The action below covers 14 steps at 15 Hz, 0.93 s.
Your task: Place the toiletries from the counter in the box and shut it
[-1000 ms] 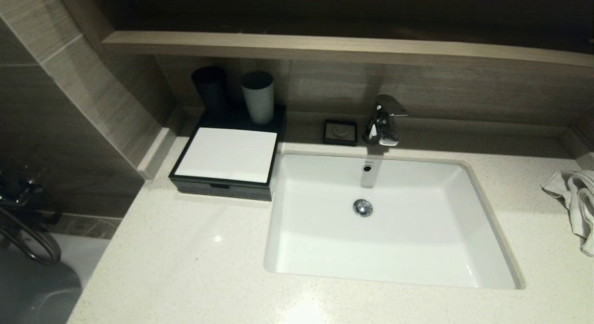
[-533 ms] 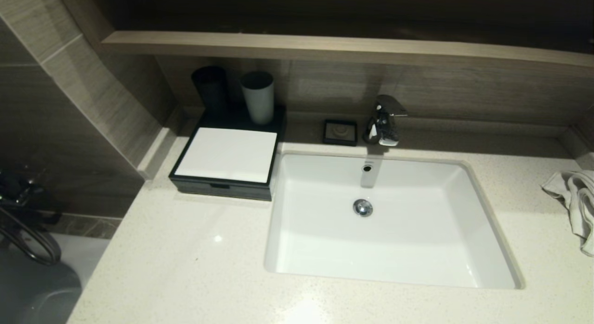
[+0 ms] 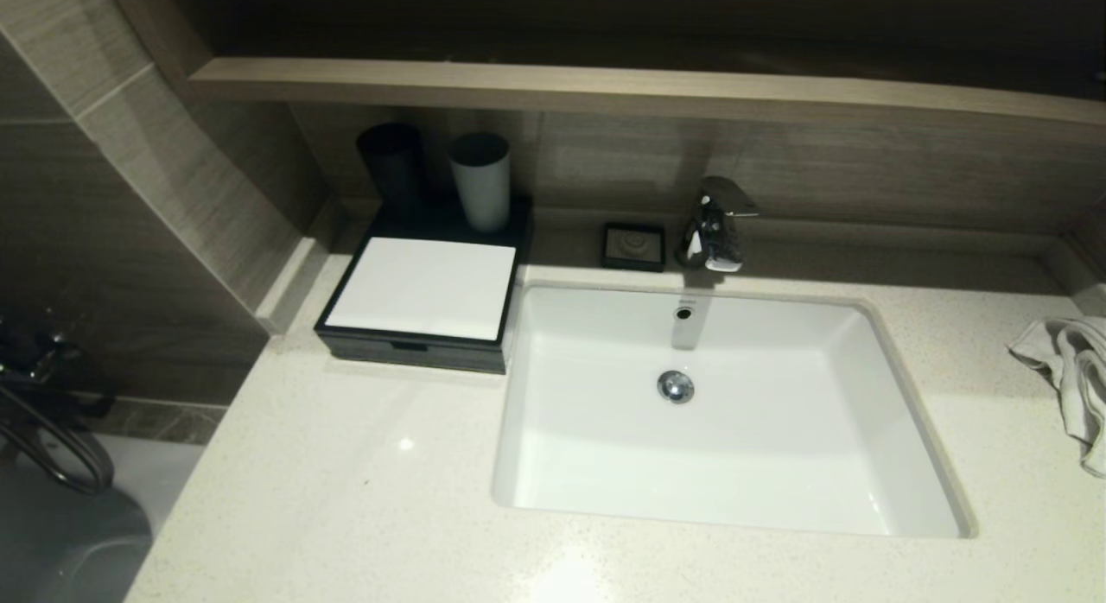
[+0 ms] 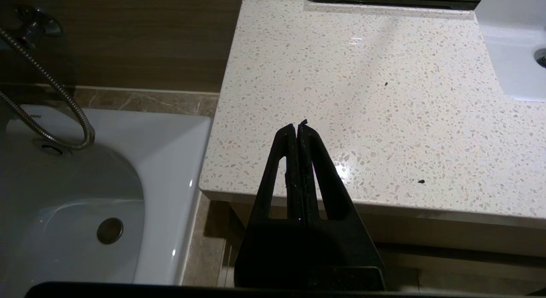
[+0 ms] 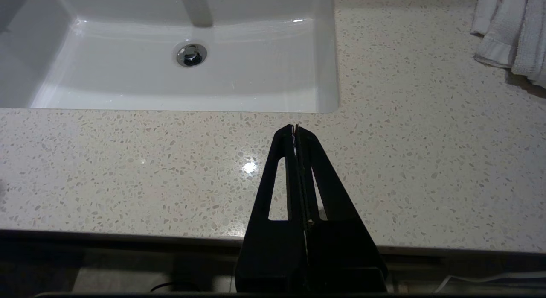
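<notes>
**Vanity inspection: box shut beside sink, both grippers pressed closed**

The box (image 3: 422, 301) sits on the counter (image 3: 346, 499) just beside the sink (image 3: 726, 413), on the sink's left side. Its long axis runs from the front edge of the counter back toward the wall; the drawer face, flush with the case, points toward the counter's front edge. A black cup (image 3: 390, 167) and a grey cup (image 3: 480, 181) stand upright at the box's wall end. A small black soap dish (image 3: 634, 245) lies behind the sink, just left of the faucet (image 3: 714, 225). A white towel (image 3: 1071, 378) lies crumpled well to the right of the sink.

Left gripper (image 4: 300, 126): held over the counter's front edge, left of the sink, fingers pressed together, holding nothing. Right gripper (image 5: 295, 128): held over the counter strip in front of the sink, fingers pressed together, holding nothing.
</notes>
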Motion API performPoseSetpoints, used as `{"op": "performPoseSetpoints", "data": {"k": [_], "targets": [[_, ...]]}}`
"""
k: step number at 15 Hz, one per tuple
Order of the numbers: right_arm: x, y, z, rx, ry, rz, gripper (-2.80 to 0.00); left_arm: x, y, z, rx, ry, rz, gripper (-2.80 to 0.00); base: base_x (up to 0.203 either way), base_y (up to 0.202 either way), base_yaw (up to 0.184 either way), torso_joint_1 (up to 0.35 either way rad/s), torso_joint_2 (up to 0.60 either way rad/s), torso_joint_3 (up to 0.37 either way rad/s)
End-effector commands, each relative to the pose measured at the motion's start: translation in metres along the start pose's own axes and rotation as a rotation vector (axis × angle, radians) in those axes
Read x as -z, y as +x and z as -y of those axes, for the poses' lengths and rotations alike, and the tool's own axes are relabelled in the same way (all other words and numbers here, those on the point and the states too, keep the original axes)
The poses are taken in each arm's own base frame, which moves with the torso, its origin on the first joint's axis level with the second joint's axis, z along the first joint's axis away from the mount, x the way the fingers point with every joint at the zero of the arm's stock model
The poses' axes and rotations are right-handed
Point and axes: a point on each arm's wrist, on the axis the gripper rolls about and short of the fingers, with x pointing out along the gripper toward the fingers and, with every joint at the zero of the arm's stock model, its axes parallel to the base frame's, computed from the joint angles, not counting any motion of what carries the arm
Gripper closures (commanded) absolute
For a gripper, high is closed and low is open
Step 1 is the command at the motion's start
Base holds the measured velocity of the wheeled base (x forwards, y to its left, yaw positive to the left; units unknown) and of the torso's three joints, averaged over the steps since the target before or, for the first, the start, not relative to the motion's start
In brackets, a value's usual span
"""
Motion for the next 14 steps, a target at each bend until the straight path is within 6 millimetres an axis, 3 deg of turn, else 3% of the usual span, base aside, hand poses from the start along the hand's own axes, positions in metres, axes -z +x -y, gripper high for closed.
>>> {"op": "performPoseSetpoints", "data": {"k": [1, 14], "targets": [[0.0000, 0.0001, 0.0000, 0.000, 0.000, -0.002, 0.00, -0.0001, 0.0001, 0.0000, -0.001, 0.000, -0.001, 0.00, 0.000, 0.000, 0.000, 0.000, 0.00, 0.000], [0.0000, 0.0000, 0.0000, 0.000, 0.001, 0.000, 0.00, -0.0001, 0.0001, 0.0000, -0.001, 0.000, -0.001, 0.00, 0.000, 0.000, 0.000, 0.000, 0.00, 0.000]]}}
